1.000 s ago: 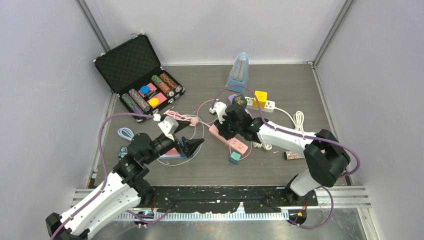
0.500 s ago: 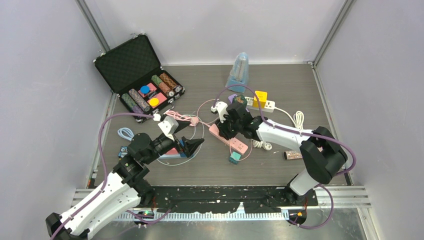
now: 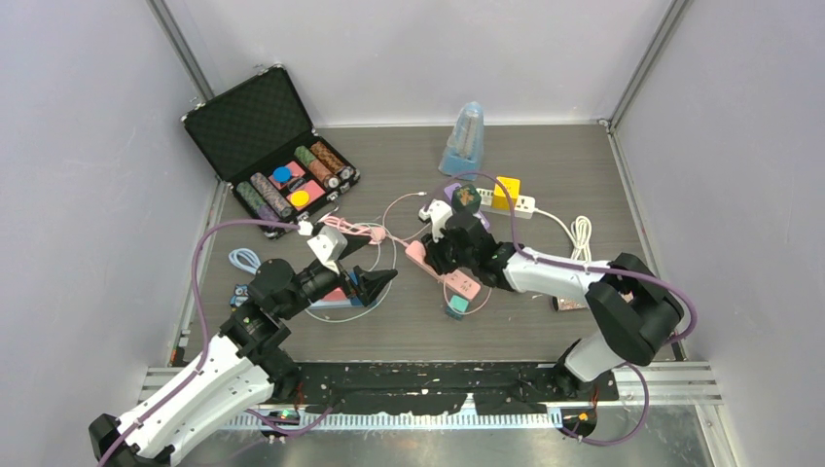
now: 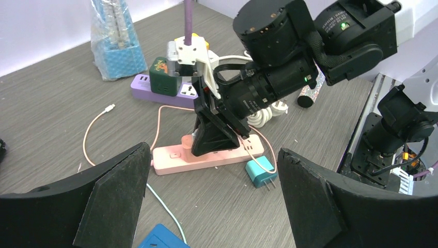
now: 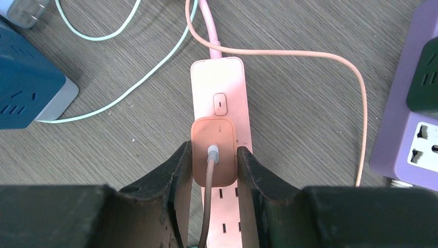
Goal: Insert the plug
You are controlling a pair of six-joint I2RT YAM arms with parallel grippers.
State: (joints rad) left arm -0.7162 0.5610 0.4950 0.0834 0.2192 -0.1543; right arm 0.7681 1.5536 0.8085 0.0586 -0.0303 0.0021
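**Plug At The Socket**

From above, the right gripper (image 3: 440,255) is standing over the pink power strip (image 3: 459,283); the left gripper (image 3: 376,282) is hovering apart, spread wide. From the left wrist, the right arm (image 4: 289,67) is leaning onto that strip. From the right wrist, fingers (image 5: 175,168) are pinching the pink plug (image 5: 214,147) on the strip. Insertion seems under way; next is calling for a straight downward push.

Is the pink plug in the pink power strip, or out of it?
Cannot tell how deep. The pink plug sits over the pink power strip, held by the right gripper; its prongs are hidden.
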